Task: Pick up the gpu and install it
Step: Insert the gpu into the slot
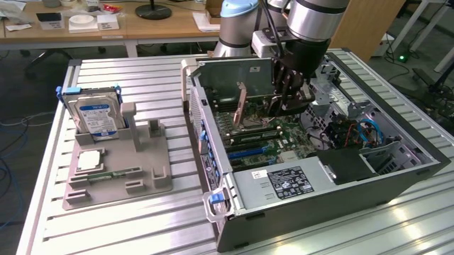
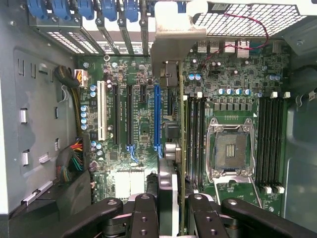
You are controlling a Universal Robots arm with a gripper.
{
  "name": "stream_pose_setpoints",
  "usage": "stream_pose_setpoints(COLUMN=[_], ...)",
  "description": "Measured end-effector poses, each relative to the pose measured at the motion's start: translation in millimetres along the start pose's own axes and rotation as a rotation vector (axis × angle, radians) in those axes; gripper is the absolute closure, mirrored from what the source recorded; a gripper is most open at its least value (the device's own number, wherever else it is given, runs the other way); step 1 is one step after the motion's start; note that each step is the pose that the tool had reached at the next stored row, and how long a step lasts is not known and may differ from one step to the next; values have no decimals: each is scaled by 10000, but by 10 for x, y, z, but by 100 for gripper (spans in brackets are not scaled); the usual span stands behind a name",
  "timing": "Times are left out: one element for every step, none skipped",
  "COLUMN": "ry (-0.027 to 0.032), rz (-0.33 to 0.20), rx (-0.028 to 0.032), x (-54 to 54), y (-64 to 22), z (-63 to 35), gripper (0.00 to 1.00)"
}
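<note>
My gripper (image 1: pixel 287 101) hangs inside the open computer case (image 1: pixel 397 170), shut on the gpu (image 1: pixel 243 106). The card stands on edge above the motherboard (image 1: pixel 277 141). In the wrist view the gpu (image 2: pixel 181 148) appears as a thin edge running from between my fingers (image 2: pixel 143 218) out to its silver bracket (image 2: pixel 171 42) near the case's rear wall. It hovers between the long blue slot (image 2: pixel 156 119) and the memory slots (image 2: pixel 195 139); I cannot tell whether it touches any slot.
On the exterior view's left, a grey holder (image 1: pixel 142 175) carries a hard drive (image 1: pixel 95 117), a processor chip (image 1: pixel 91 159) and a memory stick (image 1: pixel 106 175). Inside the case are the power supply (image 1: pixel 284 180), the open processor socket (image 2: pixel 230 148), cable bundles (image 2: pixel 69 163) and blue slot clips (image 2: pixel 79 10).
</note>
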State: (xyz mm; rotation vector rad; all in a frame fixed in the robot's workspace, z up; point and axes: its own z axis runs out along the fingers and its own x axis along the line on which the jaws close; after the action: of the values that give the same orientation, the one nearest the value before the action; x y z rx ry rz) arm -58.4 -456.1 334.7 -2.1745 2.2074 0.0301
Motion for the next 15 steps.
stream_pose_setpoints(ry=[0, 1, 0, 1, 0, -7, -22, -43, -81, -132, -179, -221, -244, -244, -243], rz=[0, 0, 0, 0, 0, 0, 2, 2, 1, 2, 3, 5, 5, 5, 5], rx=[0, 0, 0, 0, 0, 0, 0, 0, 0, -2, -2, -2, -2, -2, -3], x=[0, 0, 0, 0, 0, 0, 0, 0, 0, 0, 1, 1, 1, 1, 2], y=[0, 0, 0, 0, 0, 0, 1, 1, 0, 0, 1, 1, 1, 1, 1], z=[0, 0, 0, 0, 0, 0, 1, 2, 5, 9, 14, 21, 30, 40, 51], gripper=[72, 72, 72, 72, 72, 72, 72, 72, 72, 72, 72, 72, 72, 72, 72])
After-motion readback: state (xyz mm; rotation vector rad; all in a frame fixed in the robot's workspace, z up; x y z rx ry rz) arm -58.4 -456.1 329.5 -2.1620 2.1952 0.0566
